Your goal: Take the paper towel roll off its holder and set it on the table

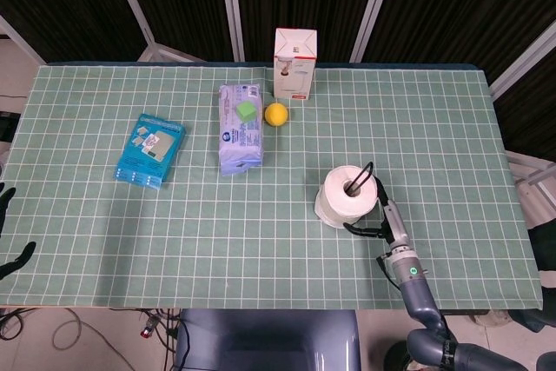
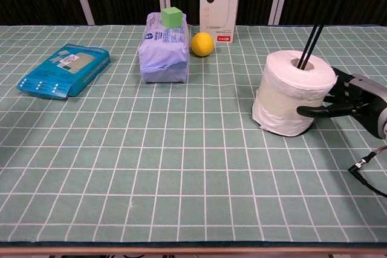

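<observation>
The white paper towel roll [image 1: 346,197] [image 2: 293,92] stands upright on its black wire holder [image 1: 366,171] [image 2: 311,39], at the right middle of the table. My right hand [image 1: 382,219] [image 2: 347,98] is at the roll's right side. Its thumb lies against the front of the roll and its other fingers reach round the back, spread apart. The roll still sits down on the holder's base. Only the dark fingertips of my left hand [image 1: 10,254] show, at the far left edge of the head view, apart and holding nothing.
A blue box [image 1: 149,149] lies at the left. A wipes pack [image 1: 240,132] with a green cube [image 1: 247,111] on it, a yellow ball [image 1: 276,114] and a white-and-red carton [image 1: 295,62] stand further back. A black cable [image 2: 366,170] trails under my right wrist.
</observation>
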